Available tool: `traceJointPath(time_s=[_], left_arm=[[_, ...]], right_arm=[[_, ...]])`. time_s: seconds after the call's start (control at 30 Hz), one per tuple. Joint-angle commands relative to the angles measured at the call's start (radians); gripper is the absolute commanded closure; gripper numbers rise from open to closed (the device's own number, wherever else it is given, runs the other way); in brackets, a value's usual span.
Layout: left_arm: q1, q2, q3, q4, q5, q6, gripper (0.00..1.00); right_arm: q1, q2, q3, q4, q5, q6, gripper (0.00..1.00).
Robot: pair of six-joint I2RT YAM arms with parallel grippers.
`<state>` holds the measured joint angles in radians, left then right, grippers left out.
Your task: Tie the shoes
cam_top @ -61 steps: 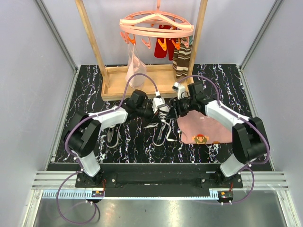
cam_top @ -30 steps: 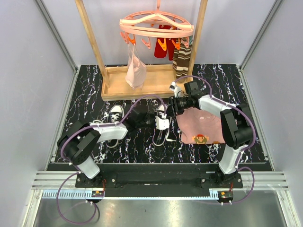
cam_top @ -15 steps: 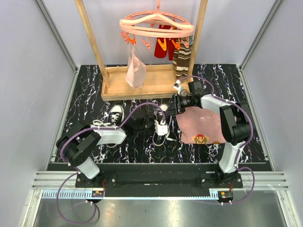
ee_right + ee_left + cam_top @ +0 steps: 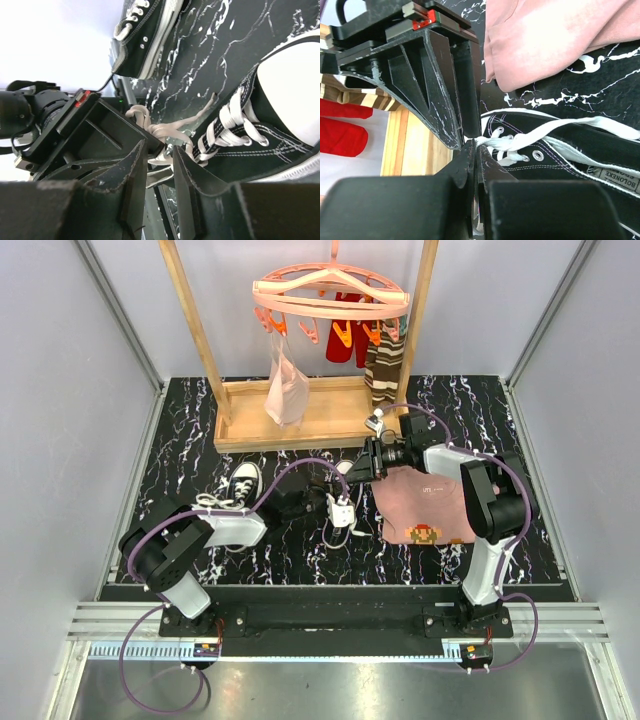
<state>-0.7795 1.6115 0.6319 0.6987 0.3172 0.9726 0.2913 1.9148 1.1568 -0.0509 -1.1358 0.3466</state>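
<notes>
left wrist: left gripper [image 4: 476, 147] pinching lace [image 4: 507, 142]; top view can't resolve. right gripper [image 4: 159, 150] narrow, hold unclear.

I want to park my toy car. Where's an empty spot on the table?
Bare table left of the wooden rack, and in the back-right corner behind the pink cloth. The middle, around the shoes, is crowded.

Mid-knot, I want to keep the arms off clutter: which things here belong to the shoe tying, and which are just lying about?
For the job: the shoe being laced, its white laces, the second shoe.
Just lying about: pink cloth, wooden rack, peg hanger, striped socks, red garment.
</notes>
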Motion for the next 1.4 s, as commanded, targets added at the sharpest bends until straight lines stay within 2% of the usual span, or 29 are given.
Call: traceJointPath(time_s=[0.0,0.17,0.33,0.37,0.43,0.47,0.5,0.53,0.57,0.63,0.83,1.37], left_arm=[[-0.004,-0.021,-0.005,0.111,0.008,-0.014,1.00],[-0.004,-0.018,-0.005,0.122,0.003,-0.032,1.00],[-0.004,-0.015,-0.006,0.124,-0.004,-0.048,1.00],[-0.003,-0.015,-0.005,0.124,-0.006,-0.051,1.00],[-0.004,-0.015,-0.006,0.125,-0.007,-0.052,1.00],[-0.003,-0.015,-0.006,0.127,-0.009,-0.051,1.00],[-0.004,-0.018,-0.006,0.127,-0.007,-0.051,1.00],[-0.004,-0.018,-0.009,0.128,-0.009,-0.049,1.00],[-0.003,-0.019,-0.011,0.128,-0.006,-0.051,1.00],[-0.004,-0.018,-0.009,0.130,-0.010,-0.051,1.00],[-0.003,-0.019,-0.005,0.122,-0.020,-0.057,1.00],[-0.003,-0.010,0.009,0.108,-0.021,-0.063,1.00]], right_arm=[[-0.004,0.021,-0.045,0.196,-0.082,0.119,0.67],[-0.006,0.023,-0.103,0.330,-0.104,0.169,0.69],[-0.018,0.050,-0.160,0.540,-0.134,0.348,0.74],[-0.023,0.058,-0.187,0.675,-0.142,0.394,0.74],[-0.034,0.090,-0.241,0.868,-0.162,0.596,0.75],[-0.037,0.108,-0.252,1.049,-0.166,0.740,0.75],[-0.043,0.150,-0.259,1.139,-0.176,0.814,0.75],[-0.044,0.173,-0.269,1.328,-0.182,0.889,0.74],[-0.044,0.196,-0.269,1.409,-0.183,1.030,0.73],[-0.049,0.253,-0.269,1.560,-0.171,1.132,0.71],[-0.050,0.242,-0.304,1.563,-0.151,1.140,0.65],[-0.052,0.199,-0.327,1.573,-0.162,1.137,0.71]])
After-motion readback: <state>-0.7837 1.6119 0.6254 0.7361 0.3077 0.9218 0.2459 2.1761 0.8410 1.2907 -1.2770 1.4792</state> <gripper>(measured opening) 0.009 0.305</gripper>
